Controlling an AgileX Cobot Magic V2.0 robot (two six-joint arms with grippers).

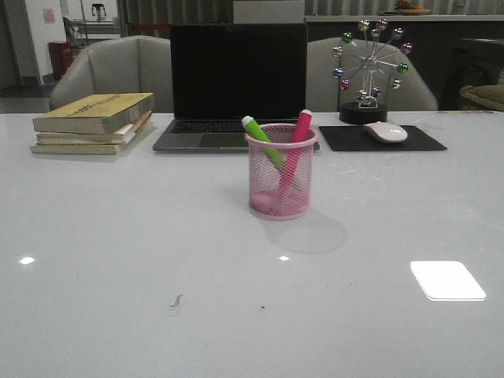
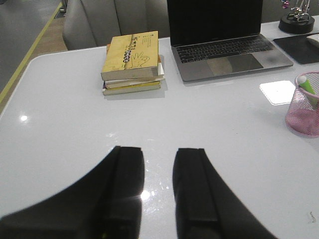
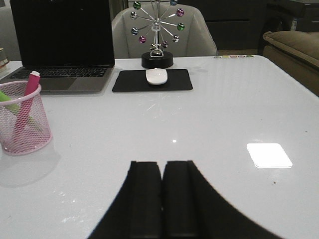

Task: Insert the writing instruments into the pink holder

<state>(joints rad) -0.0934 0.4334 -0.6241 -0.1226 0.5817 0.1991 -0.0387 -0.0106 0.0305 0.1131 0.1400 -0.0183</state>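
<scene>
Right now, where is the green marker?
Front view: the green marker stands tilted inside the pink cup, on its left side, beside the pink marker, before the laptop.

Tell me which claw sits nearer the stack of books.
Left. The left claw hovers over bare table with the stack of books just ahead of it; the right claw faces the mouse side, with only a sliver of the books at its view's edge.

Grey chairs behind glossy table (light glare).
</scene>
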